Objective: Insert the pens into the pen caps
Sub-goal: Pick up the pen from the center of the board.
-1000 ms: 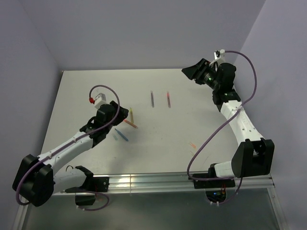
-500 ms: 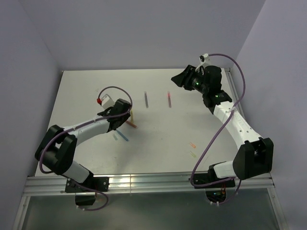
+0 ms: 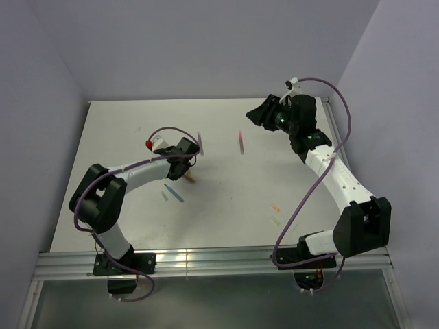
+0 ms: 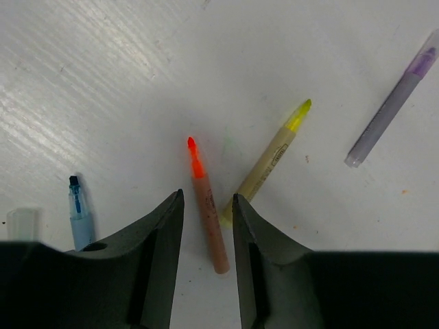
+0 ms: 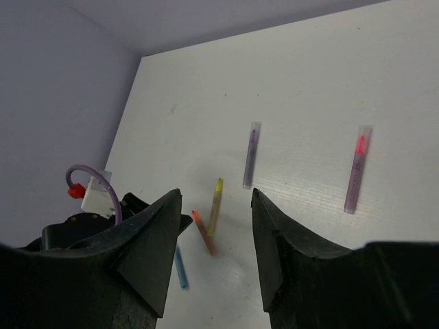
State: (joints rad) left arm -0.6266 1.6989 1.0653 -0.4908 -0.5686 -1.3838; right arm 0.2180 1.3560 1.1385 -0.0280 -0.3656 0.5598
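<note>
Top external: white table [image 3: 226,205], lilac walls [image 3: 206,48]; left hand [image 3: 191,163] and right hand [image 3: 255,114] gape empty.

No writing can be read anywhere. The yellow pen [image 4: 264,164], lying on the counter, carries a short line of tiny dark print along its barrel, too small and blurred to make out.

My white table [image 3: 130,130] bears an orange pen [image 4: 206,205] just beside a yellow pen [image 4: 267,164] (tips splayed apart), a purple pen [image 4: 391,116], a blue pen [image 4: 77,214], a pink-red pen [image 5: 356,170], and an orange cap [image 3: 276,207] near a yellow-green cap [image 3: 275,221].
</note>
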